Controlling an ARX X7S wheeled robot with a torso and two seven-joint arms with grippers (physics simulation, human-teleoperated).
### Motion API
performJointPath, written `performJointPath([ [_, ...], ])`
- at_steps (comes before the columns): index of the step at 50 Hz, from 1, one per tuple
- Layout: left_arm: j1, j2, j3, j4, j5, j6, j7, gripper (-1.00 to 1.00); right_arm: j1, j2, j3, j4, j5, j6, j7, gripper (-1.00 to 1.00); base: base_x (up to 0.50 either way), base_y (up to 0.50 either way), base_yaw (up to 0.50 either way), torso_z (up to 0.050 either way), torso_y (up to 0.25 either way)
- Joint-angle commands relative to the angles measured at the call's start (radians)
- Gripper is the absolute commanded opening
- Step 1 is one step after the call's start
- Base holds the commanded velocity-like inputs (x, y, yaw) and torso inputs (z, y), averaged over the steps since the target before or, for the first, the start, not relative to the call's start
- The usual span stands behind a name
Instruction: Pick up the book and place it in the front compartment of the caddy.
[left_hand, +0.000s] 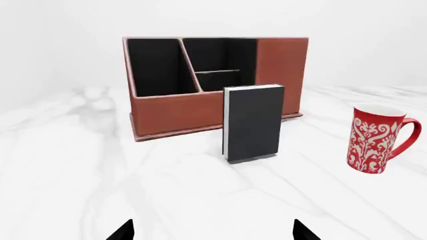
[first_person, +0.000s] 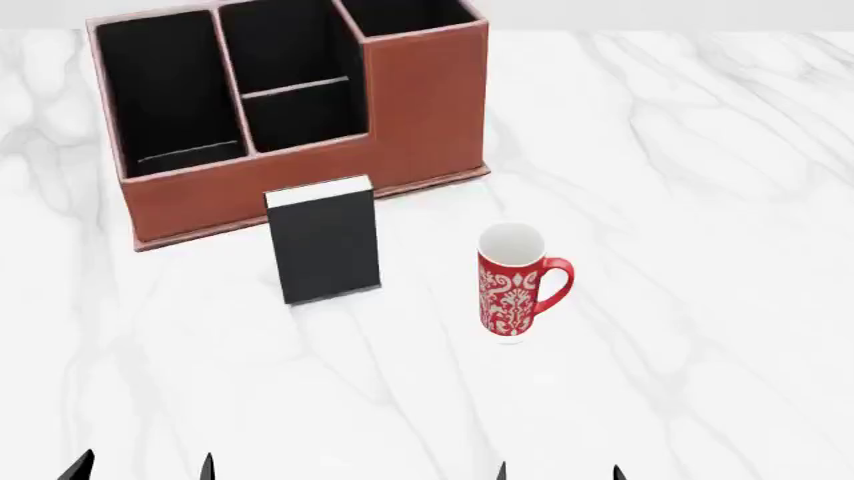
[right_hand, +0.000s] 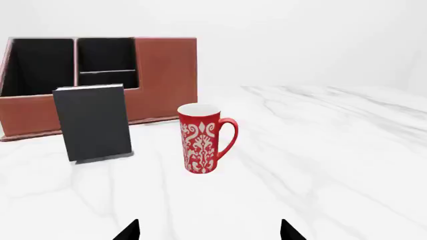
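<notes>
The black book (first_person: 324, 247) with white page edges stands upright on the marble table, just in front of the caddy's low wall. It also shows as the book (left_hand: 253, 122) and the book (right_hand: 93, 121). The reddish-brown caddy (first_person: 427, 100) has black-lined cells. Its front compartment (first_person: 274, 45) is the square middle cell in front of the low cross divider, seen too as the front compartment (left_hand: 220, 52) and the front compartment (right_hand: 105, 52). My left gripper (left_hand: 213, 232) (first_person: 144, 468) is open, well short of the book. My right gripper (right_hand: 209, 231) (first_person: 559, 472) is open too, short of the mug.
A red mug (first_person: 513, 285) with a white pattern stands upright to the right of the book, handle pointing right, also seen as the mug (left_hand: 375, 139) and the mug (right_hand: 202, 138). White marble tabletop (first_person: 694, 200) stretches to the right.
</notes>
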Motion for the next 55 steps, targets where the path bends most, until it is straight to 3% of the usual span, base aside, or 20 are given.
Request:
performJointPath([
  [1, -0.001, -0.015, 0.017, 0.005, -0.021, -0.011, -0.016, 1.00, -0.002, 0.014, -0.014, -0.012, 0.035, 0.011, 0.013, 1.00, 0.00, 0.00, 0.00, 0.000, 0.000],
  [25, -0.007, -0.067, 0.071, -0.004, -0.080, 0.002, -0.082, 1.00, 0.009, 0.072, -0.080, -0.023, 0.080, 0.049, 0.068, 1.00, 0.00, 0.00, 0.00, 0.000, 0.000],
  [31, -0.042, -0.083, 0.074, 0.061, -0.090, -0.088, -0.095, 1.00, 0.057, 0.093, -0.074, -0.099, 0.104, 0.144, 0.072, 1.00, 0.00, 0.00, 0.00, 0.000, 0.000],
  [47, -0.413, -0.148, 0.020, 0.365, -0.167, -0.413, -0.139, 1.00, 0.455, 0.195, -0.037, -0.478, 0.158, 0.555, 0.082, 1.00, 0.00, 0.00, 0.00, 0.000, 0.000],
  [55, -0.541, -0.173, -0.020, 0.516, -0.207, -0.539, -0.167, 1.00, 0.565, 0.241, -0.011, -0.624, 0.186, 0.712, 0.084, 1.00, 0.00, 0.00, 0.00, 0.000, 0.000],
])
